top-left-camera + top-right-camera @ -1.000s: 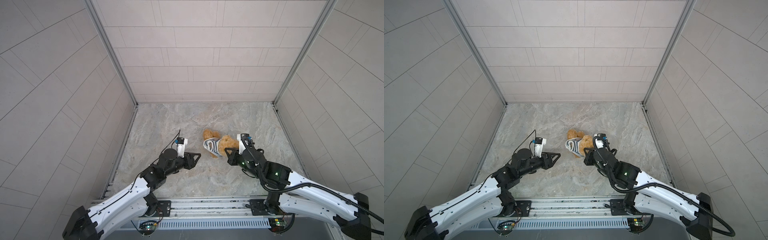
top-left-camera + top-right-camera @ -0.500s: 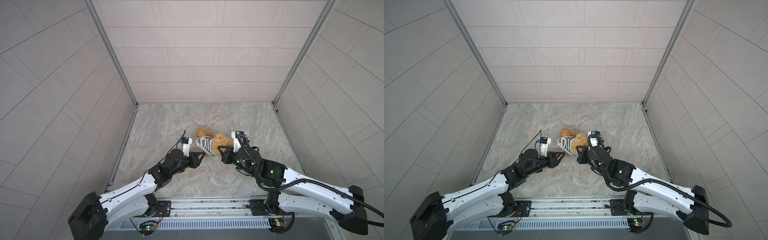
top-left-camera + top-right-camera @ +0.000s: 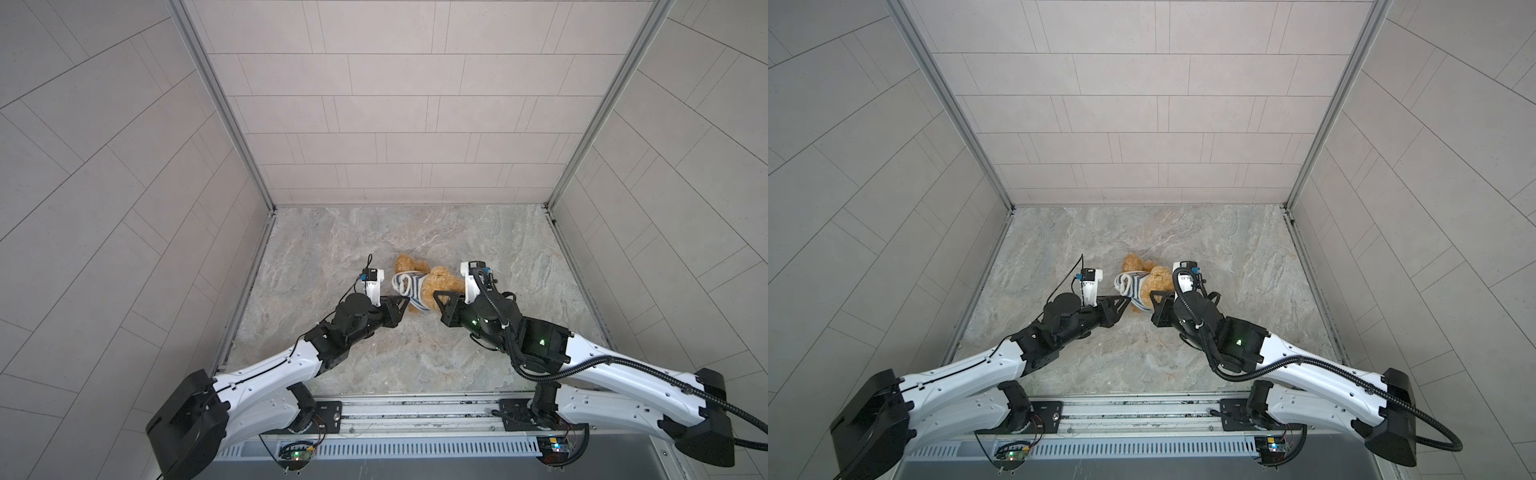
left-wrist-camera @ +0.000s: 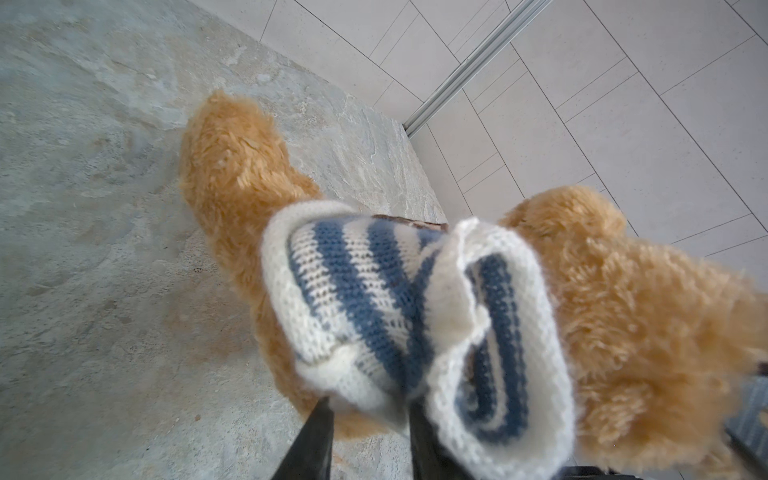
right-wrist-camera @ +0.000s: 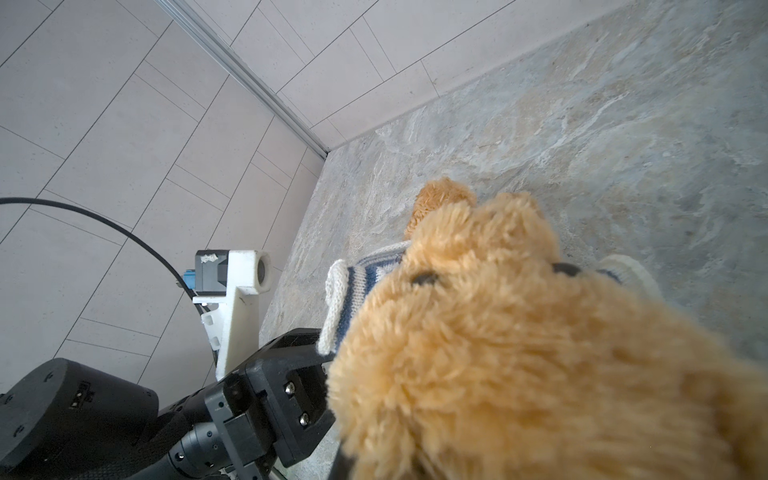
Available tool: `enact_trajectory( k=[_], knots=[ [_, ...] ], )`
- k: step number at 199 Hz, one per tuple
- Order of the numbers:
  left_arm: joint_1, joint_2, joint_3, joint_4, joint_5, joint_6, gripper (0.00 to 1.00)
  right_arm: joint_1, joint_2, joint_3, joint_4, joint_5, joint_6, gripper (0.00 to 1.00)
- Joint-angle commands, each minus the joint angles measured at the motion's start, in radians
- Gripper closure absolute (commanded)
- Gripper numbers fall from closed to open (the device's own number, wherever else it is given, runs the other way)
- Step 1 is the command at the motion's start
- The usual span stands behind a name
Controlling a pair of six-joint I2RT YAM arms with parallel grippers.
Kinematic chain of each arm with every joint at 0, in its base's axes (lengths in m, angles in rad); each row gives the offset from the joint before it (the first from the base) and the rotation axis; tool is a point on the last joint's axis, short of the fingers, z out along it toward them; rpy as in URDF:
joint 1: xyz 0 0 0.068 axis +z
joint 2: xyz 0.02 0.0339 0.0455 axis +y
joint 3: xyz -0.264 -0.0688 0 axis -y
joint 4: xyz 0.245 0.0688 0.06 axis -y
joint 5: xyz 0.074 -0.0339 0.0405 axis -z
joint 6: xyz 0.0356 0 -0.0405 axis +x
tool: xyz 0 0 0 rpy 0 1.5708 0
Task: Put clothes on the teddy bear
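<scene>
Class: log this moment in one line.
left gripper: open at striped sweater hem | right gripper: shut on teddy bear | sweater: partly on

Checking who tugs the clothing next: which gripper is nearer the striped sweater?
Left. The left gripper straddles the hem of the striped sweater; the right gripper sits beside it, at the head of the teddy bear.

In the right wrist view, the blurred head of the fluffy golden-brown plush teddy bear (image 5: 519, 353) hides the right gripper (image 3: 439, 296) tips. What the closed jaws hold is undetermined. The left gripper (image 4: 368, 409) fingers are cut off by the frame edge. Directly at their tips, any pinch on the hem of the blue-and-white striped knitted shirt (image 4: 374, 299) is undetermined.
</scene>
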Motion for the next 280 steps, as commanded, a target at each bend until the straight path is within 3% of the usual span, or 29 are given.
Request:
enact_trajectory(
  k=[1,101,127,184,280],
  knots=[
    [0.010,0.029,0.022,0.070,0.002,0.001,0.66,0.009,-0.013,0.032,0.046,0.012,0.008,1.00],
    [0.033,0.125,0.019,0.267,0.067,-0.045,0.70,0.011,0.001,0.037,0.058,0.005,0.002,1.00],
    [0.041,0.153,0.029,0.293,0.075,-0.050,0.76,0.011,-0.010,0.035,0.056,0.005,-0.001,1.00],
    [0.054,0.133,0.017,0.209,0.056,-0.043,1.00,0.011,-0.063,0.025,0.047,0.031,-0.028,1.00],
    [0.168,-0.074,-0.123,0.034,0.023,-0.044,1.00,0.011,-0.149,0.037,-0.031,0.087,-0.070,1.00]
  ],
)
